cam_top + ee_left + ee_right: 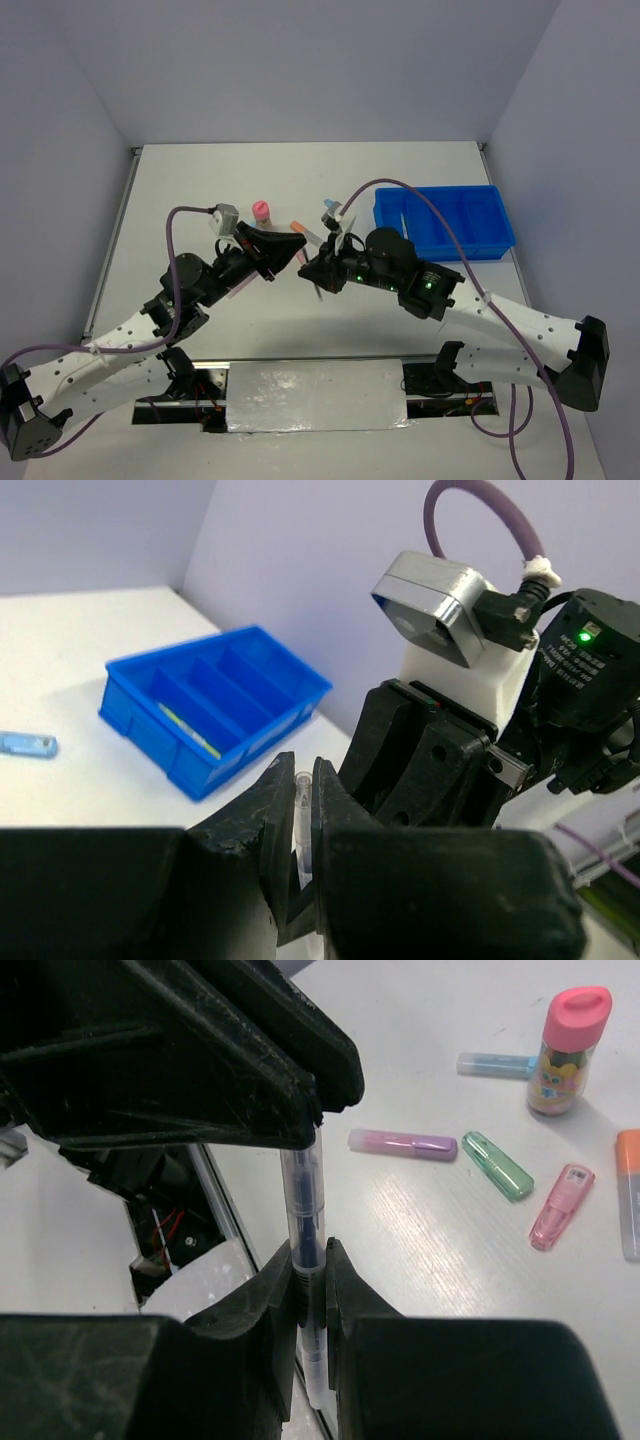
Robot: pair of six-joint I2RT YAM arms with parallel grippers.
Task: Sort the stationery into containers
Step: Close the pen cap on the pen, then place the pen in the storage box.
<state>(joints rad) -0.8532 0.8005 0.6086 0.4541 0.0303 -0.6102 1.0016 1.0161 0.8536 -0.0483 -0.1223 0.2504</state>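
A clear grey pen (303, 1210) with a dark core is held by both grippers at once, above the table. My right gripper (311, 1260) is shut on its lower part. My left gripper (303, 772) is shut on its other end (303, 792). In the top view the two grippers, left (296, 256) and right (308, 268), meet tip to tip at mid-table. The blue tray (445, 245) stands to the right, with a yellow pen (190, 730) in one compartment. Lilac (402, 1144), green (497, 1165), pink (561, 1206), orange (629, 1195) and blue (495, 1063) sticks lie on the table.
The pink-capped tan bottle (568, 1052) stands upright by the blue stick, behind the grippers in the top view (261, 210). The table's near edge with a metal plate (315, 395) lies below the grippers. Grey walls enclose the table on three sides.
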